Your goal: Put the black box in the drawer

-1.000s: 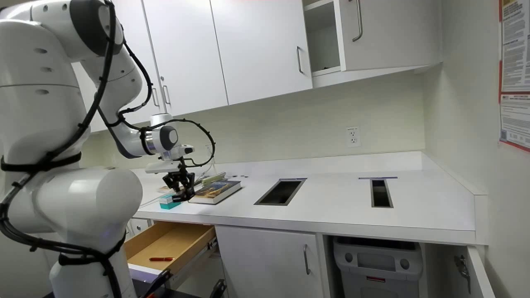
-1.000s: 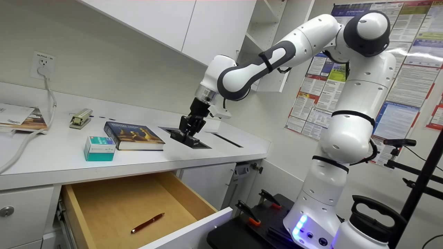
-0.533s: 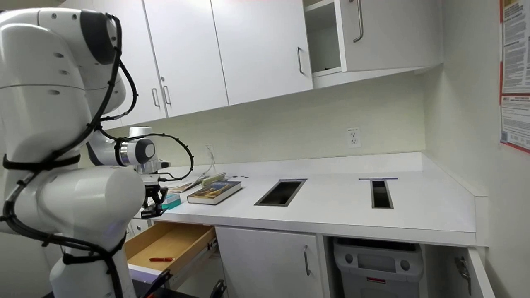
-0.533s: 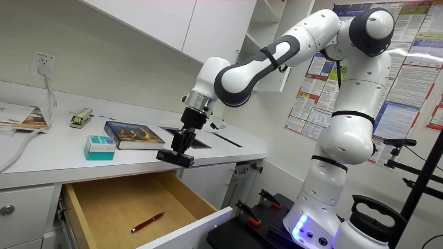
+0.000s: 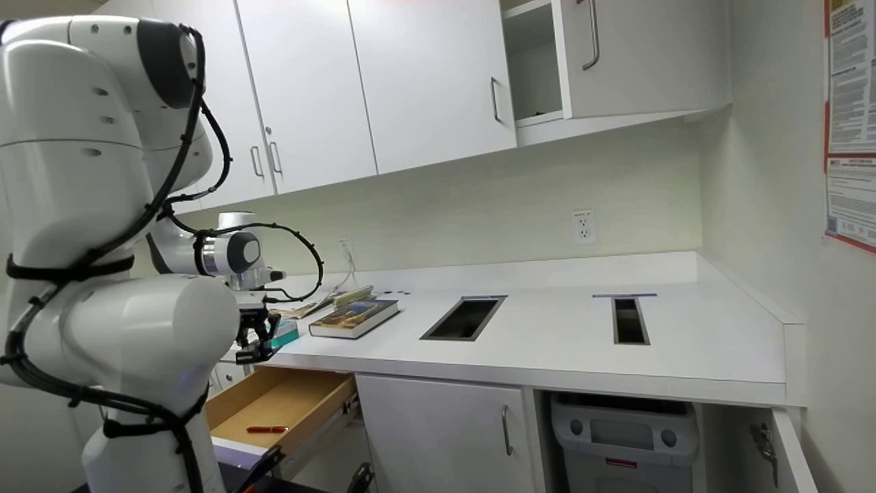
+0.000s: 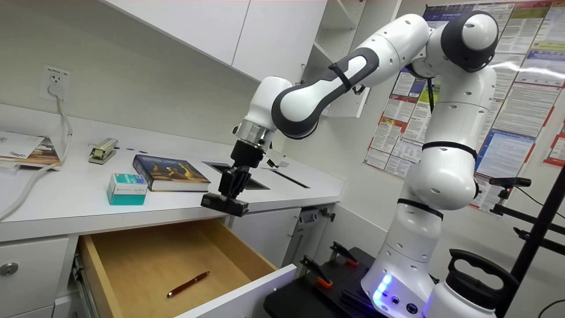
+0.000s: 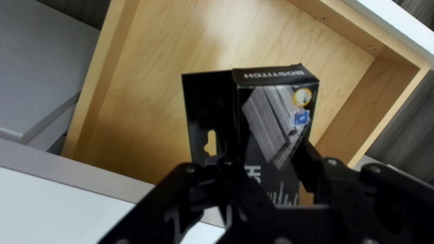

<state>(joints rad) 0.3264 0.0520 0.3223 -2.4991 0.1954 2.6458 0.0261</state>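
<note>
Black Bostitch carton [image 7: 271, 122] held above the pulled-out drawer [image 6: 145, 260], not yet inside. My gripper [image 7: 266, 158] is clamped across the carton's sides. I expect stiff, slick cardboard, perhaps heavy: grip the boxed body, since the thin hang-tab [image 7: 206, 101] would bend.

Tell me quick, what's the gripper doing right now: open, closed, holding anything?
Gripper: closed on the black box, holding it above the open drawer.
</note>
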